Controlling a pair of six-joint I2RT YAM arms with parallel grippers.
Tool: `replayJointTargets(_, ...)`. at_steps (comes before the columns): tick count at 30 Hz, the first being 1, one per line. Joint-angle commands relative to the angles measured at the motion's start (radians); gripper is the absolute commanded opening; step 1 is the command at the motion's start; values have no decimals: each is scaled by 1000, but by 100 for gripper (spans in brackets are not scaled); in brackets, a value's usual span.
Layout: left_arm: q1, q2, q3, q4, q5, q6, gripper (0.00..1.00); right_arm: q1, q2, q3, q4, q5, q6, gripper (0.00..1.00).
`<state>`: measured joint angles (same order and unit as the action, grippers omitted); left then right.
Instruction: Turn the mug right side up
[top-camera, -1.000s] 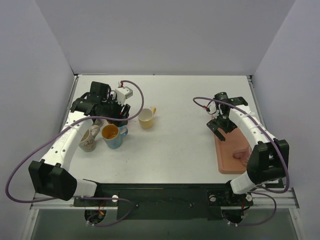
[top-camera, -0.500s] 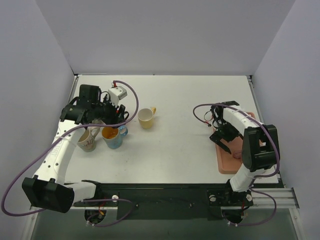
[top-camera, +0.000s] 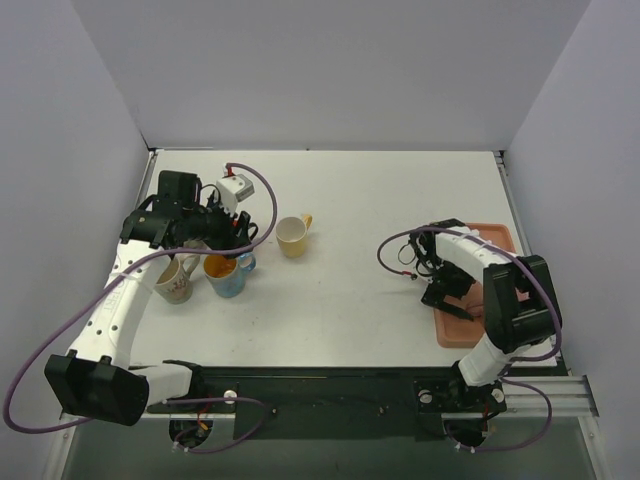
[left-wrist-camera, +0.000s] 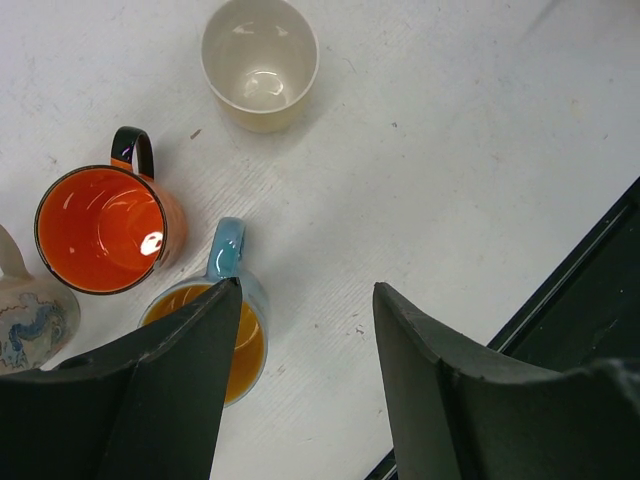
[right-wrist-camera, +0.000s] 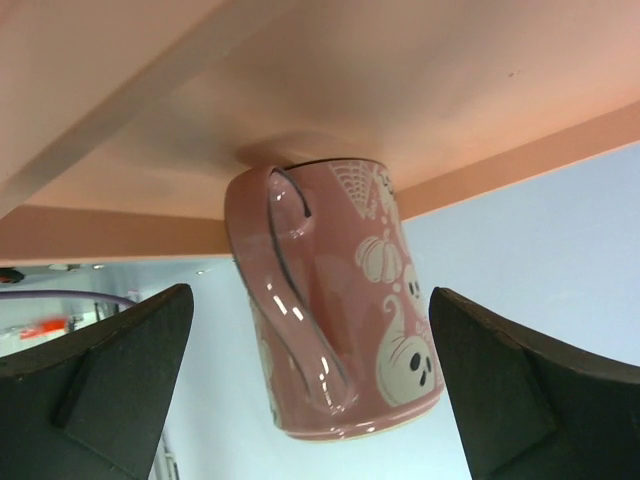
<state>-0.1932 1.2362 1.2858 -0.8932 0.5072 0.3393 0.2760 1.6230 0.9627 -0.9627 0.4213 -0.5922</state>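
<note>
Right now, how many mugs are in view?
6: a cream mug mid-table; blue mug, orange mug and two beige mugs clustered left; pink mug on the tray, right. More may be hidden.

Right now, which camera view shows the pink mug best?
The right wrist view: the pink mug fills the middle, handle and ghost prints clear, on the tray. In the top external view the right arm hides most of it; the left wrist view misses it.

— Any words or numbers to read?
— None. The pink mug (right-wrist-camera: 335, 300) carries only drawings.
— Nothing lettered on it?
— A few small marks among the drawings, too blurred to read.
</note>
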Motion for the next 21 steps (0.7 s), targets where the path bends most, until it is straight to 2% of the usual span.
replayJointTargets(1,11,-26,1,27,47,18,65,0,34,-22,41,125,-73,98)
replayJointTargets(7,17,-18,1,30,59,18,65,-24,139,-5,62,70,-95,92)
replayJointTargets(11,21,-17,3,28,65,18,65,-41,192,4,44,36,-74,81)
replayJointTargets(13,23,-15,6,27,70,18,65,-43,198,14,41,45,-69,63)
replayJointTargets(14,24,-15,4,28,73,18,65,-43,198,14,42,48,-67,48)
replayJointTargets(17,24,-14,4,27,80,18,65,-50,192,24,32,53,-64,37)
replayJointTargets(20,28,-15,4,27,83,20,65,-47,178,27,30,60,-58,18)
replayJointTargets(21,29,-17,4,28,83,18,65,-46,172,33,27,68,-54,5)
